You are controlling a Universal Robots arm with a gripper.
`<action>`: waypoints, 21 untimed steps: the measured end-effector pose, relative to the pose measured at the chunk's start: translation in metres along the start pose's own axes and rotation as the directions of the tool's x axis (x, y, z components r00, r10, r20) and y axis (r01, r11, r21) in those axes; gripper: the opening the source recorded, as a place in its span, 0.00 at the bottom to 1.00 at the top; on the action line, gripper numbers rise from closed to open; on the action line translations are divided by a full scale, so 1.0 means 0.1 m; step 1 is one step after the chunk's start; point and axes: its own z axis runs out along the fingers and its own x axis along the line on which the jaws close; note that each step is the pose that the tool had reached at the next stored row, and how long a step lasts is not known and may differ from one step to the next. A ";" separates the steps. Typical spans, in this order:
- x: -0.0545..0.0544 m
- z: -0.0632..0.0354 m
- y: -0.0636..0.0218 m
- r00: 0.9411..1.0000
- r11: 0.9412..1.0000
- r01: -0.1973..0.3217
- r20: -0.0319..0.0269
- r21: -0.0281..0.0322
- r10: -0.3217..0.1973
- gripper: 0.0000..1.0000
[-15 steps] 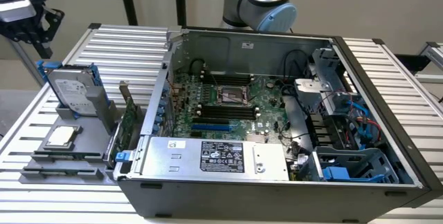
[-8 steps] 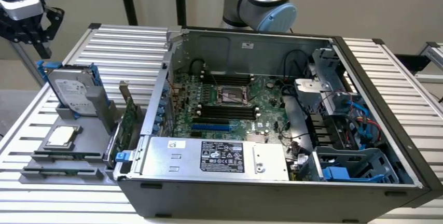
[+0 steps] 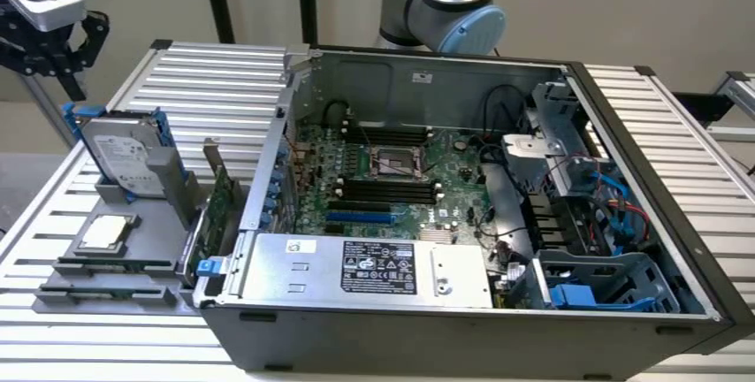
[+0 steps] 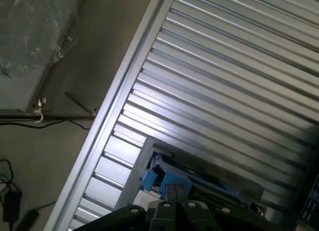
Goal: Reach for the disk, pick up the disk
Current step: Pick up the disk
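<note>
In the exterior view the gripper hangs clear of the disk, which lies toward 5 o'clock from it. The disk stands on edge in a grey plastic holder on the ribbed aluminium table, long axis rising toward 12. It is flat silver-grey metal with a white label and blue plastic frame. Whether the gripper is wide or narrow I cannot tell

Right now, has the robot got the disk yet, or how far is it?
Not yet. Done: nothing lifted; the flat silver-grey metal disk with the blue plastic frame stands in its grey holder. In hand: the reach, with the end effector hanging above the disk, apart from it. Left: touching it and picking it up.
</note>
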 end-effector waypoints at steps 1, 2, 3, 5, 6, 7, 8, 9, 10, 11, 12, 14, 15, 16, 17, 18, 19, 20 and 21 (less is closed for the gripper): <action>0.00 0.007 0.000 1.000 1.000 0.009 0.000 0.000 -0.009 0.11; 0.00 0.016 -0.001 1.000 1.000 0.019 -0.001 0.000 -0.019 0.11; -0.01 0.025 -0.001 1.000 1.000 0.027 -0.001 0.000 -0.027 0.11; -0.01 0.040 -0.002 0.999 0.999 0.045 -0.001 0.000 -0.045 0.11; -0.02 0.042 -0.002 0.999 0.999 0.053 -0.002 0.000 -0.053 0.11; -0.02 0.041 -0.001 0.998 0.998 0.059 -0.002 0.000 -0.059 0.11; -0.02 0.041 0.001 0.998 0.998 0.067 -0.002 0.000 -0.067 0.11; -0.02 0.036 0.005 0.997 0.997 0.075 -0.002 0.000 -0.075 0.11; -0.02 0.030 0.009 0.997 0.997 0.083 -0.002 0.001 -0.083 0.11; -0.02 0.025 0.014 0.996 0.996 0.091 -0.001 0.001 -0.091 0.11; -0.03 0.019 0.019 0.995 0.995 0.098 0.000 0.002 -0.098 0.11; -0.03 0.007 0.029 0.993 0.993 0.114 0.002 0.003 -0.114 0.11; -0.03 0.003 0.034 0.992 0.992 0.122 0.003 0.004 -0.122 0.11; -0.03 -0.002 0.038 0.991 0.991 0.132 0.004 0.005 -0.132 0.11; -0.04 -0.007 0.040 0.990 0.990 0.142 0.004 0.005 -0.142 0.11; -0.04 -0.012 0.043 0.989 0.989 0.150 0.005 0.006 -0.150 0.11; -0.04 -0.017 0.045 0.987 0.987 0.161 0.005 0.006 -0.161 0.11; -0.04 -0.022 0.047 0.985 0.985 0.172 0.006 0.007 -0.172 0.11; -0.04 -0.025 0.048 0.983 0.983 0.184 0.006 0.007 -0.184 0.11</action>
